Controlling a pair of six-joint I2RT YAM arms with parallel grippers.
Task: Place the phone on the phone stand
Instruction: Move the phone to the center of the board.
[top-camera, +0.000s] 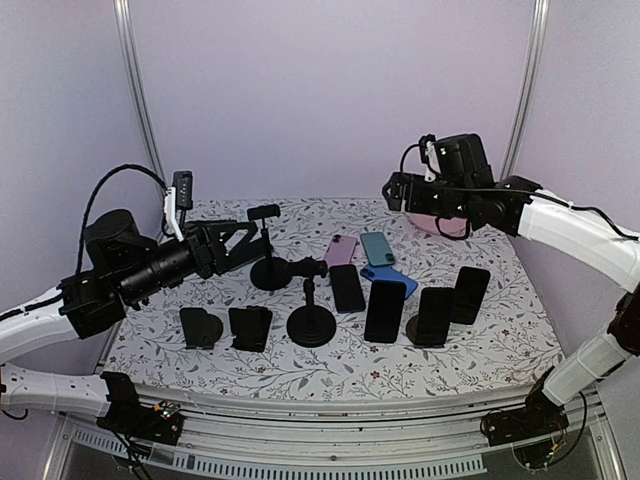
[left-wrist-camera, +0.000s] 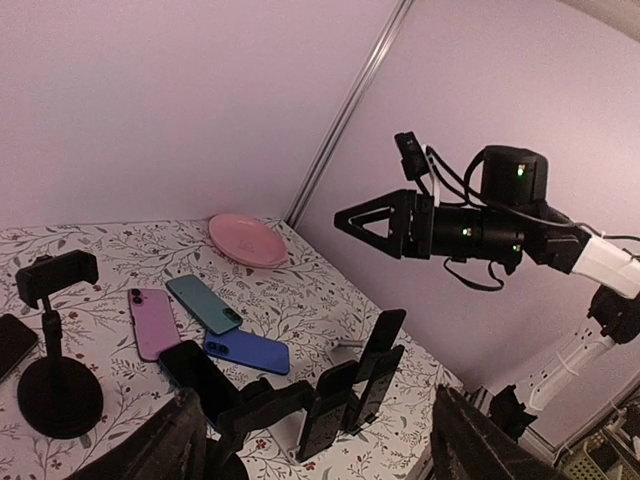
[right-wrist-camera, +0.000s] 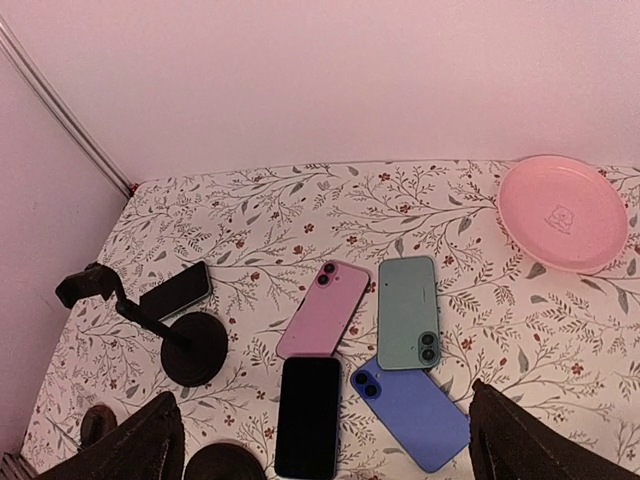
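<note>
Though several handsets are laid out, the slim pink phone (right-wrist-camera: 323, 308) is seen lying flat, lenses up, on the floral-patterned tabletop (right-wrist-camera: 250, 210), just beside a teal phone (right-wrist-camera: 408, 311). A black round-based clamp stand (right-wrist-camera: 190, 345) is set nearby. Above, the left end effector (top-camera: 250, 240) and the right end effector (top-camera: 393, 190) are held spread and empty.

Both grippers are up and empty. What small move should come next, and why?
Probably lower the right gripper toward the teal phone: the jaws stand open, the phone lies flat on the table below it, and a clamp stand holds nothing.
</note>
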